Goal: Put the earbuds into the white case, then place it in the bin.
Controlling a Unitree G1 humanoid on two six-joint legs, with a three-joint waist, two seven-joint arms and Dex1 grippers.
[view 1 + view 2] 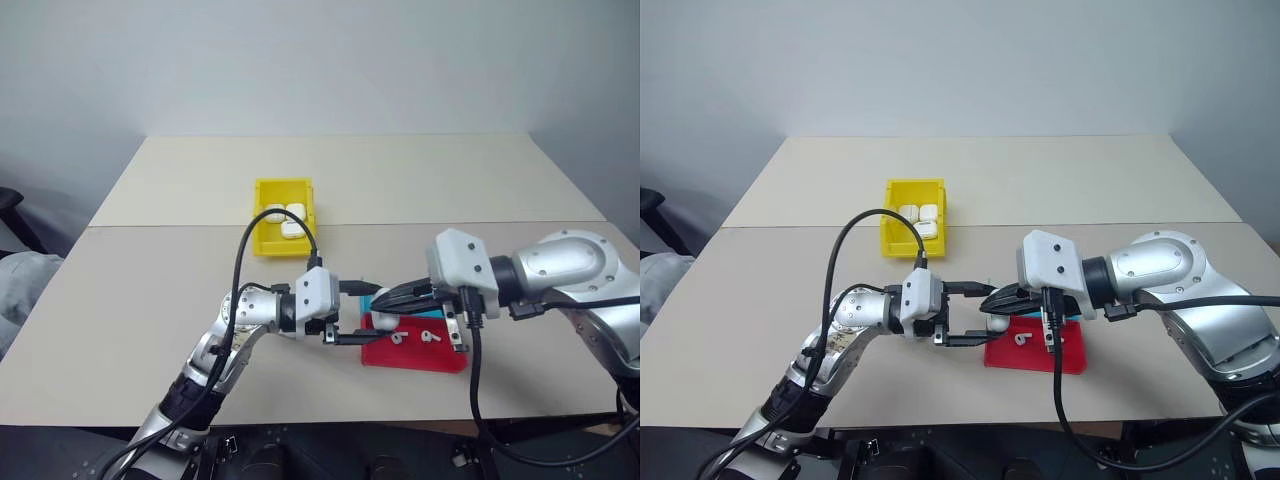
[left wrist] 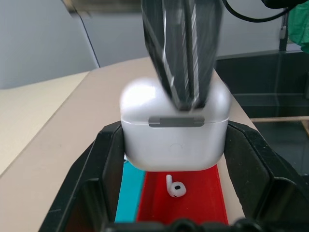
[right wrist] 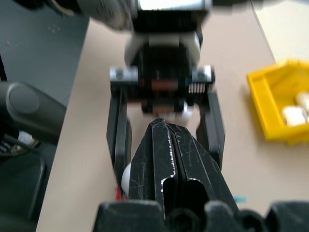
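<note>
Over red tray [image 1: 440,355], white case [image 2: 175,126] upright in left gripper [image 1: 372,314]

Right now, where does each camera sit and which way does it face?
Head pair: above, looking down over both arms at the table, bin and tray.
Left wrist: along the left gripper, shut on the white case; an earbud below.
Right wrist: along the shut right gripper, facing the left.
All share the case.
</note>
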